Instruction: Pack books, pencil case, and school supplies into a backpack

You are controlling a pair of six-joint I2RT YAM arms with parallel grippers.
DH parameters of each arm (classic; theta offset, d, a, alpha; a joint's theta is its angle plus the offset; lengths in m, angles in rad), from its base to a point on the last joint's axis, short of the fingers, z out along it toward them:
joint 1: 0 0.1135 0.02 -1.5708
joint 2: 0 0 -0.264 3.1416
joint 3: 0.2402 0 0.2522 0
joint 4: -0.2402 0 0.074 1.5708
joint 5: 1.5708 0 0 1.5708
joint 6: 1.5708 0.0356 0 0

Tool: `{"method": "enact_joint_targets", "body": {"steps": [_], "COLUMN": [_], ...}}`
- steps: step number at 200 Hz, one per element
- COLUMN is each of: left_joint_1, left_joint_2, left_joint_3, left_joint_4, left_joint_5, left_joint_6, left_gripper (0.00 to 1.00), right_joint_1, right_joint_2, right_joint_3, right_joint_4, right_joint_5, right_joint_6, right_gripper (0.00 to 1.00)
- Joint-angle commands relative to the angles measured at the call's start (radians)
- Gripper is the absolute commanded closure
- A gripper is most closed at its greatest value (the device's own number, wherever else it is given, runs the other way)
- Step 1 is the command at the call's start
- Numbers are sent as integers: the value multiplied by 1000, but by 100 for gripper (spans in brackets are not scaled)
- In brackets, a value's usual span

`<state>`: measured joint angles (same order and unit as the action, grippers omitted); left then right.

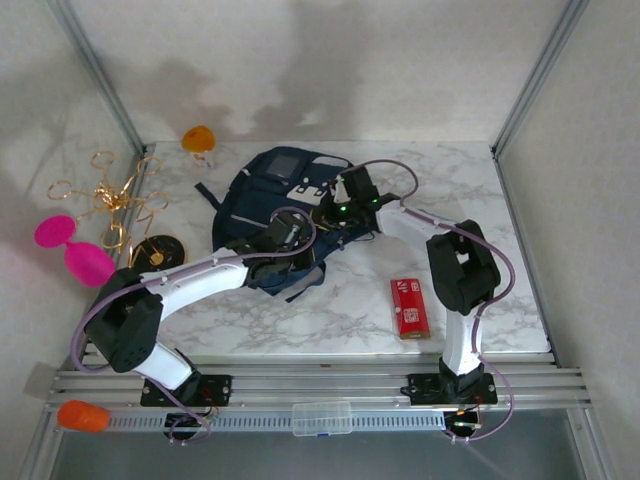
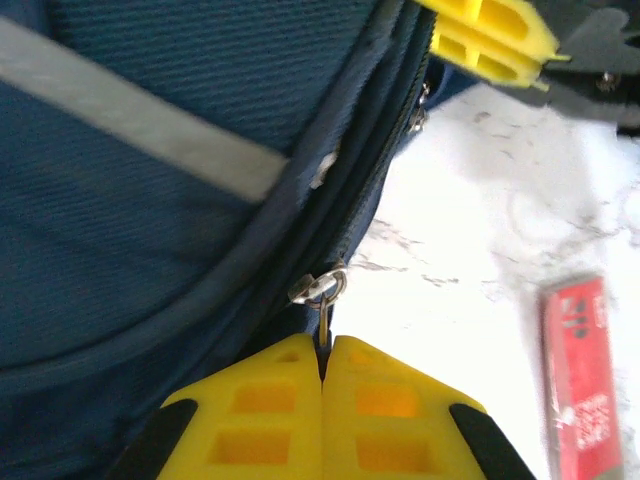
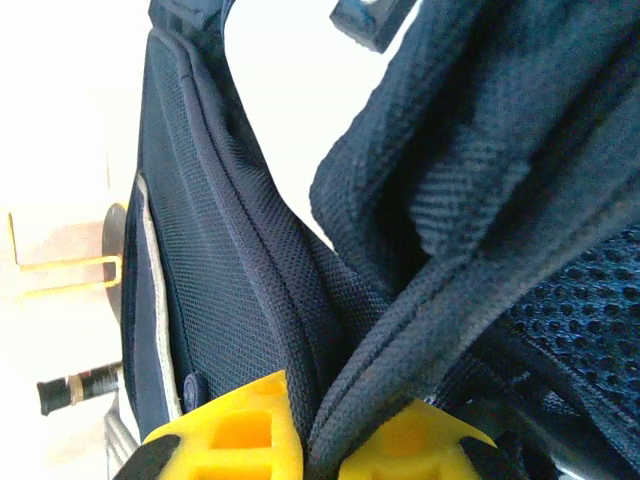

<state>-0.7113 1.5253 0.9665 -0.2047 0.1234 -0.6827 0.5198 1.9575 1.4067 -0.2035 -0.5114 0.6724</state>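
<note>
The navy backpack (image 1: pixel 255 200) lies flat mid-table, front pockets and pale stripe up. Its zip pull (image 2: pixel 320 288) sits right at the tips of the left gripper (image 2: pixel 323 365), whose yellow fingers are pinched tight on the dangling tab. From there the zip track (image 2: pixel 385 160) runs straight away, up towards the right gripper (image 3: pixel 320 425), which is clamped on a thick ridge of bag fabric. So the left arm looks set to draw the zip. The red box (image 1: pixel 410 307) waits on the marble beside the bag, nearer the right arm.

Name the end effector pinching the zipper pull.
The left end effector: it pinches the metal zipper pull; the right end effector clamps backpack fabric.
</note>
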Motion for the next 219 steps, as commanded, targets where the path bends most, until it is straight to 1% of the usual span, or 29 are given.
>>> {"method": "enact_joint_targets", "body": {"steps": [1,11,23,32,52,58,68,80,95,112,130,140,159,175,186,191,198,219], "left_joint_1": [-4,25,68,92,115,115,110,103,102,102,97,95,90,83,79,78,78,78], "left_joint_2": [-66,-64,-61,-62,-61,-58,-57,-62,-59,-58,-62,-60,-45,-39,-36,-35,-32,-28], "left_joint_3": [-15,-23,-45,-64,-67,-59,-53,-52,-48,-45,-48,-48,-37,-32,-29,-28,-24,-11], "left_joint_4": [-118,-178,-220,-221,-199,-180,-127,-59,-9,17,39,49,51,50,52,54,54,31], "left_joint_5": [8,13,26,29,50,69,119,130,131,113,113,121,123,119,119,120,119,99], "left_joint_6": [-5,36,81,112,133,126,107,74,49,29,23,24,25,26,25,27,29,38], "left_gripper": [100,100,100,100,100,100,100,100,100,100,100,100,100,100,100,100,100,100], "right_joint_1": [-92,-104,-123,-128,-109,-97,-81,-61,-44,-28,10,41,88,113,125,130,137,163], "right_joint_2": [36,57,66,67,63,58,45,21,-31,-106,-167,-173,-153,-124,-91,-75,-57,-31], "right_joint_3": [151,199,218,224,236,231,208,164,83,-39,-149,-178,-202,-190,-153,-135,-105,-16], "right_joint_4": [-153,-204,-199,-182,-191,-194,-184,-165,-130,-70,19,53,119,161,153,153,148,125], "right_joint_5": [89,143,126,106,157,173,167,157,151,152,130,134,163,211,242,248,260,294], "right_joint_6": [-320,-342,-311,-282,-221,-200,-162,-109,-47,60,197,267,385,443,456,453,437,344], "right_gripper": [100,100,100,100,99,91,82,60,43,29,24,24,28,34,39,43,51,80]}}
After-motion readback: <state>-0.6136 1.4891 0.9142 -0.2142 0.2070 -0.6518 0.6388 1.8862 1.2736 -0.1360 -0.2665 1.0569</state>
